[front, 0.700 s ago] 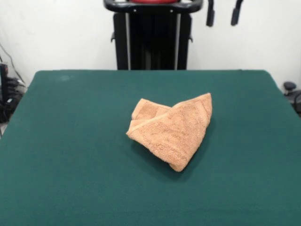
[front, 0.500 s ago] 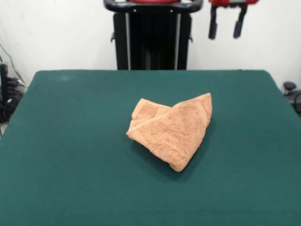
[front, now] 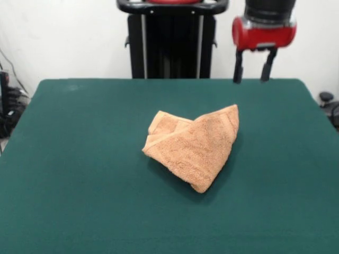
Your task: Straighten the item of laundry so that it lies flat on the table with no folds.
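Observation:
The orange-tan towel [front: 194, 146] lies folded over itself in a rough triangle near the middle of the dark green table [front: 79, 159]. One corner points toward the camera, and a folded layer with a band stripe shows at its left. My gripper [front: 251, 79] hangs open and empty above the table's far edge, up and to the right of the towel. Its two black fingers [front: 238, 67] point down below a red wrist. It is well apart from the towel.
The black robot pedestal [front: 172, 39] stands behind the table's far edge. Cables and equipment [front: 8, 108] sit off the table's left side. A dark object [front: 327, 100] sits off its right side.
My gripper has come down from the top edge toward the table's far side; its red wrist now shows. The towel has not moved.

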Available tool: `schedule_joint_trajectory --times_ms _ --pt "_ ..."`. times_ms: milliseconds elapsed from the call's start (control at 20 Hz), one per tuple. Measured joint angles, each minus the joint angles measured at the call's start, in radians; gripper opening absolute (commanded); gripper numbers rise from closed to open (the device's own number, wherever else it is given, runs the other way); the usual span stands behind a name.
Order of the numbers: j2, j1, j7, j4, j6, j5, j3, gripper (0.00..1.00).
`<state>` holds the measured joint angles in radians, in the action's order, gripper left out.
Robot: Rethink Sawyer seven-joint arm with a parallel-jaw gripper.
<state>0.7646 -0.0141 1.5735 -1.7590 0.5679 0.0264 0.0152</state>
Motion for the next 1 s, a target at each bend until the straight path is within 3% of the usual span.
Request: schedule_joint_trajectory --times_ms 550,1000 --pt "-0.143 0.043 0.0 0.124 0.0 0.002 0.002 1.0" --pt "-0.18 0.127 0.0 0.135 -0.017 0.002 0.002 1.0"
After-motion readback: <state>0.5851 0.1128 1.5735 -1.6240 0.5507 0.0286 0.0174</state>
